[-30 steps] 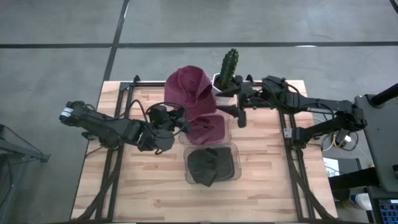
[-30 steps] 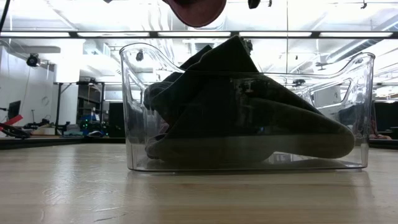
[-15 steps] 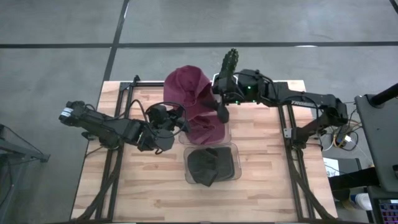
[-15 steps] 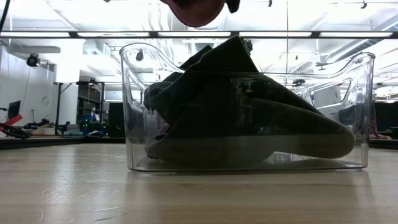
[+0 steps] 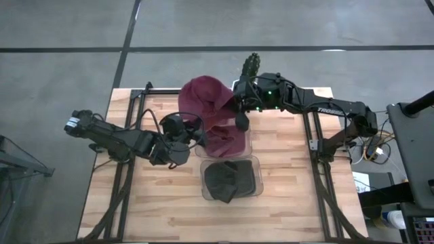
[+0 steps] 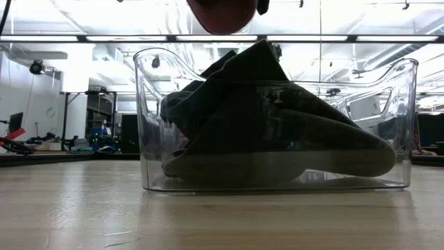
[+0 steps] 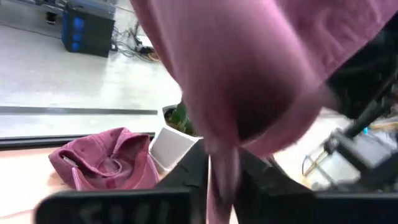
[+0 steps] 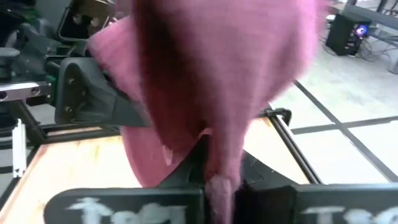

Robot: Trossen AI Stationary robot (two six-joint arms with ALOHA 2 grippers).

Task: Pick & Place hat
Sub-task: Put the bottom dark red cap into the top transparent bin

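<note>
A maroon hat [image 5: 220, 132] hangs between both grippers above the far clear bin [image 5: 248, 144]; its lowest part shows at the top of the low view [image 6: 222, 12]. My left gripper [image 5: 197, 136] is shut on the hat's left side and my right gripper [image 5: 242, 123] on its right side. More maroon hat cloth [image 5: 202, 95] lies on the table behind it and also shows in the left wrist view [image 7: 106, 165]. A dark hat [image 5: 227, 181] lies in the near clear bin [image 6: 149, 125]. My left gripper pinches a fold of the maroon hat's cloth [image 7: 225, 163] between its two fingers, coming level from the table's left. The hat bulges above the fingers and is lifted clear. My right gripper pinches the hat's cloth [image 8: 219, 163] between its two fingers, from the table's right, slanting down. The cloth bunches above the fingers.
A cactus [image 5: 249, 68] in a white pot [image 7: 171, 146] stands at the far edge, just behind my right arm. The two clear bins sit one behind the other at mid-table. Bare wood lies to the left and right of them.
My right gripper has gone toward the table's left, away from the cactus, reached the maroon hat's right side and shut on it. My left gripper has kept its place with the hat lifted.
</note>
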